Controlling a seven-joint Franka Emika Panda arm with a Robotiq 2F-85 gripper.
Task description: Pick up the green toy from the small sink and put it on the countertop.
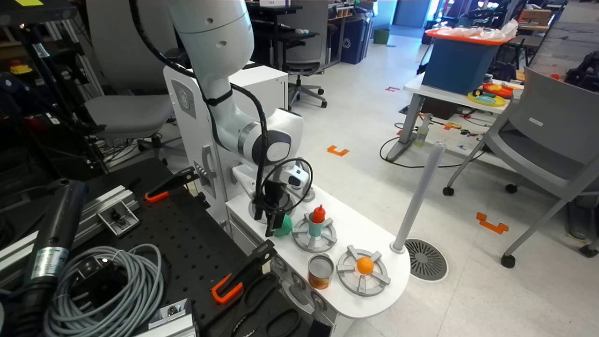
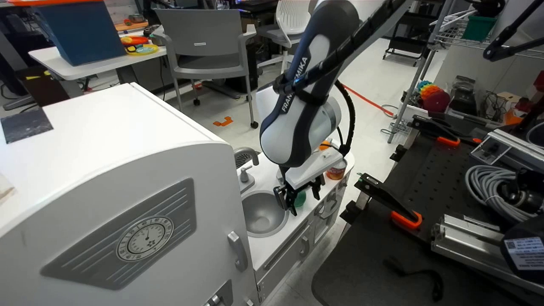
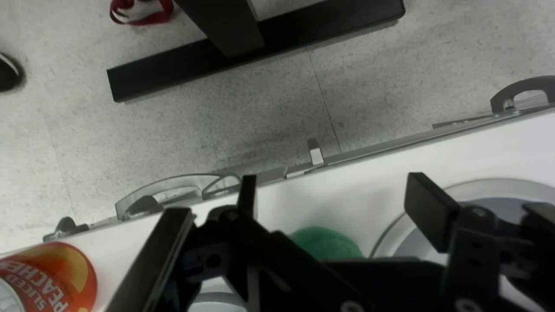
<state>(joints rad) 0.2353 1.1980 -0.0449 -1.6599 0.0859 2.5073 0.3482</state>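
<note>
The green toy (image 1: 283, 226), round, sits on the white countertop (image 1: 345, 230), outside the sink. It also shows in an exterior view (image 2: 300, 199) between the sink (image 2: 260, 221) and the tin can. In the wrist view the green toy (image 3: 326, 242) is partly hidden behind the gripper's dark body; the sink's rim (image 3: 498, 185) is at the right. My gripper (image 3: 333, 186) is open, its fingers wide apart with nothing between the tips. It is at the toy's place over the counter in both exterior views (image 1: 265, 223) (image 2: 305, 205). I cannot tell whether it touches the toy.
A tin can (image 1: 321, 271) stands near the counter's front edge. A burner ring holds an orange ball (image 1: 365, 265); another holds a teal cup (image 1: 315, 228) with a red top. A grey faucet (image 2: 247, 154) and tall white cabinet (image 2: 140, 178) flank the sink. A black table (image 1: 178, 229) faces the counter.
</note>
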